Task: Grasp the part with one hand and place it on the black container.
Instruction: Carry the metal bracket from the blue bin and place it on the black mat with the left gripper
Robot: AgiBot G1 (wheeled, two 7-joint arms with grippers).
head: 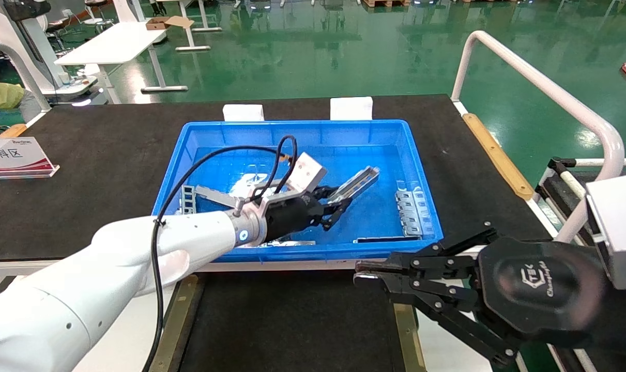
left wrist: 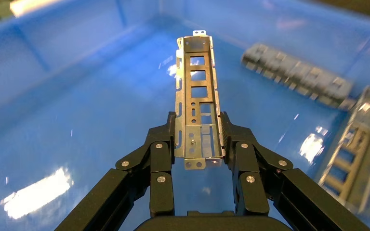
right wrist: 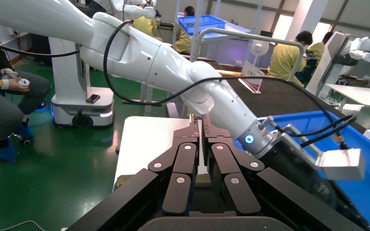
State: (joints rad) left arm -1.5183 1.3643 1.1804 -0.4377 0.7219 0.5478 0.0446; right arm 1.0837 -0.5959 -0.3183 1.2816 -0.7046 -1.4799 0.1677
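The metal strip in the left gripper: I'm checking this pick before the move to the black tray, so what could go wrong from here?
1. The left gripper holds the metal strip only by one end, so most of it sticks out and may swing or slip.
2. The strip is inside the blue bin; the free end could catch its wall on the way out.
3. The right gripper sits over the black tray, close to the drop spot.

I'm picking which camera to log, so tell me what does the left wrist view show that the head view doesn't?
Only the left wrist view shows the part's rectangular cut-outs and the left gripper's fingers pressed on its side lips. Only the head view shows the black container, the whole blue bin and the right gripper, shut near the container. Both show the held part over the bin, with other metal pieces inside.
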